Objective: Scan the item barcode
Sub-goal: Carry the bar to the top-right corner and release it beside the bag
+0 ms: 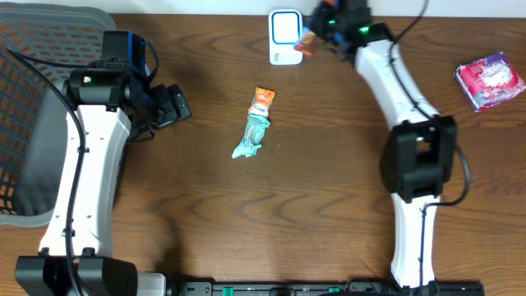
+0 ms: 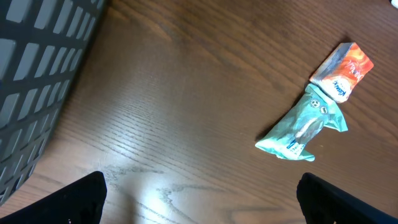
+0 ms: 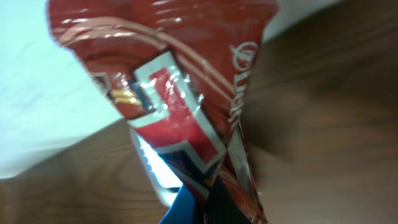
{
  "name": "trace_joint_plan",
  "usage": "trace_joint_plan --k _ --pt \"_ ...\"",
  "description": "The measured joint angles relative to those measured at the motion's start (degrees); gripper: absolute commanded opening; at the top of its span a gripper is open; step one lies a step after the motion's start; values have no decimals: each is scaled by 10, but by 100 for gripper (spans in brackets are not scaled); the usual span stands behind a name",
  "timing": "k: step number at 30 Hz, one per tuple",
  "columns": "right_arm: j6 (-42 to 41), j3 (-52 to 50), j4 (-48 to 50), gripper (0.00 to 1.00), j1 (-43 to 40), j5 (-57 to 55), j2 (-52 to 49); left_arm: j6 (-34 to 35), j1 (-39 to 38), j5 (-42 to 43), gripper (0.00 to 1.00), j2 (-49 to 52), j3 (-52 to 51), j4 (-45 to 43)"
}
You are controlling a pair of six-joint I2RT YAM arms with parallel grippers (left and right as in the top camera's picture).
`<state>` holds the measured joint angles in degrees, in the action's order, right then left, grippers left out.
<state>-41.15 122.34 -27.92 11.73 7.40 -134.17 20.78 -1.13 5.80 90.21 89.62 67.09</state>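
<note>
One red packet is pinched in the right gripper, right by the white scanner; it looks light, thin and crinkly, so hold it by an edge, gently; the left gripper is spread wide, holding nothing.

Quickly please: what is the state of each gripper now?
Left gripper: open, holding nothing.
Right gripper: closed on the red shiny plastic snack packet.

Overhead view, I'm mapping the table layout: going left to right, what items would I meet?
Grey basket → teal packet → orange packet → white scanner → red packet → pink packet.
</note>
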Motion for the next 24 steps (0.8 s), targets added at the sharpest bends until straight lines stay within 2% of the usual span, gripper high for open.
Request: trace_joint_plan --k 8,14,21,24 --pt "165 6 -183 1 -154 -53 60 0 0 0 98 0 0 0" --pt "360 6 -253 1 -248 -125 63 0 0 0 98 0 0 0" --pt "417 6 -268 4 -302 -154 22 0 0 0 98 0 0 0" --pt "419 6 -277 13 -308 -175 -3 0 0 0 98 0 0 0"
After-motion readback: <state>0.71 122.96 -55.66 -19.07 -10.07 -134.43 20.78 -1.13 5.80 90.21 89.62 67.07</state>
